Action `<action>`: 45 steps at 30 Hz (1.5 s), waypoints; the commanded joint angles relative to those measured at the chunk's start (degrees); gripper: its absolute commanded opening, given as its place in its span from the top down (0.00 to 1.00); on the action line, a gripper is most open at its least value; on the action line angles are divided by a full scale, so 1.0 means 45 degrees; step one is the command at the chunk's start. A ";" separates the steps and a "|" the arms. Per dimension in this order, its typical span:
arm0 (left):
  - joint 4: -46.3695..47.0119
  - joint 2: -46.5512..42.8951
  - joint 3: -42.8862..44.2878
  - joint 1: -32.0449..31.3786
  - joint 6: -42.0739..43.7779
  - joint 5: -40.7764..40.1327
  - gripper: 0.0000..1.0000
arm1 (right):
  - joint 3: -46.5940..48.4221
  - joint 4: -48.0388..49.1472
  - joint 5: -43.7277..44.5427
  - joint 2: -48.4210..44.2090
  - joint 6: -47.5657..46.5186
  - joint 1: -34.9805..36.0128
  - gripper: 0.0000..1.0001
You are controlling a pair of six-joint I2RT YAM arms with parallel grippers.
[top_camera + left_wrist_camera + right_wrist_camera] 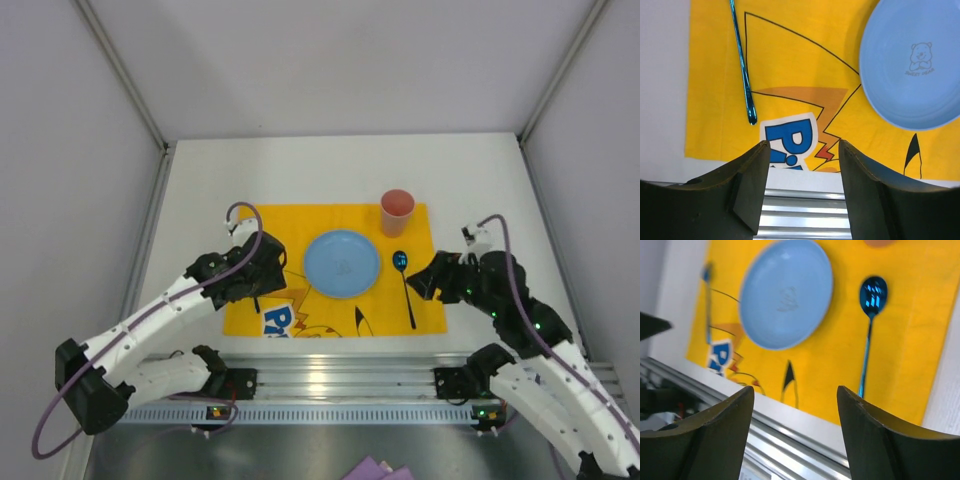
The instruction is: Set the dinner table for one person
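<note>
On the white dinner table [200, 180] lies a yellow cartoon placemat [300, 225]. On it are a light blue plate [342, 263], a red-orange cup [397, 211] at its far right and a shiny blue spoon [404, 285] right of the plate. A thin blue utensil handle [742, 65] lies on the mat's left side, its head out of view. My left gripper [256, 292] hovers open and empty over the mat's near-left part [802, 150]. My right gripper [422, 280] hovers open and empty near the spoon [795, 395]. The plate [785, 292] and spoon [867, 340] show in the right wrist view.
An aluminium rail [340, 375] runs along the table's near edge, with both arm bases on it. Grey walls close the table on the left, right and far sides. A purple item [380, 468] lies below the rail.
</note>
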 commanded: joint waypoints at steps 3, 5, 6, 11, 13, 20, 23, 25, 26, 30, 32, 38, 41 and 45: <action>-0.1193 -0.0926 0.1048 -0.0010 0.1415 -0.2445 0.18 | -0.0013 -0.0766 0.0032 -0.4705 0.3057 0.0226 0.32; -0.2229 -0.1199 0.1205 0.0010 0.0771 -0.3349 0.02 | 0.0259 -0.1311 0.0228 -0.5468 0.4283 0.0226 0.31; -0.2270 -0.1317 0.1147 0.0010 0.0731 -0.3740 0.02 | 0.0415 -0.1487 -0.0003 -0.5510 0.4562 0.0226 0.32; -0.0736 -0.2155 0.0386 0.0010 0.2171 -0.4449 0.02 | 0.1918 -0.3225 -0.1040 -0.4964 0.4509 0.0207 0.34; 0.0089 -0.2508 -0.0003 0.0010 0.3306 -0.3981 0.02 | 0.2270 -0.3734 -0.1099 -0.5022 0.4254 0.0226 0.31; 0.3626 -0.4693 -0.1508 0.0010 0.5008 -0.3469 0.03 | 0.2526 -0.4438 -0.0769 -0.5763 0.4485 0.0226 0.03; 0.4875 -0.5513 -0.2308 0.0010 0.5534 -0.3607 0.03 | 0.2234 -0.4206 -0.0299 -0.6289 0.4779 0.0207 0.00; 0.5519 -0.5964 -0.2914 0.0010 0.6119 -0.3821 0.04 | 0.1806 -0.3911 -0.0123 -0.6487 0.5090 0.0207 0.00; 0.5639 -0.6025 -0.3090 0.0010 0.6392 -0.3899 0.04 | 0.1648 -0.3834 -0.0045 -0.6545 0.5247 0.0207 0.00; 0.5971 -0.6006 -0.3579 0.0010 0.6962 -0.5420 0.04 | 0.1237 -0.3599 0.0053 -0.6156 0.5424 0.0207 0.00; 0.6806 -0.5947 -0.3988 0.0010 0.7622 -0.6144 0.02 | 0.1140 -0.3559 0.0170 -0.5884 0.5327 0.0187 0.00; 1.0321 -0.5636 -0.6213 0.0107 0.9635 -0.7081 0.01 | 0.1314 -0.2798 0.0580 -0.5123 0.4333 0.0207 0.00; 1.3581 -0.5557 -0.7911 0.0846 1.0708 -0.6445 0.01 | 0.1646 -0.2739 0.0639 -0.4362 0.3612 0.0207 0.00; 1.5032 -0.4758 -0.8911 0.3889 0.9737 -0.3795 0.01 | 0.2309 -0.2817 0.0464 -0.3481 0.2400 0.0207 0.00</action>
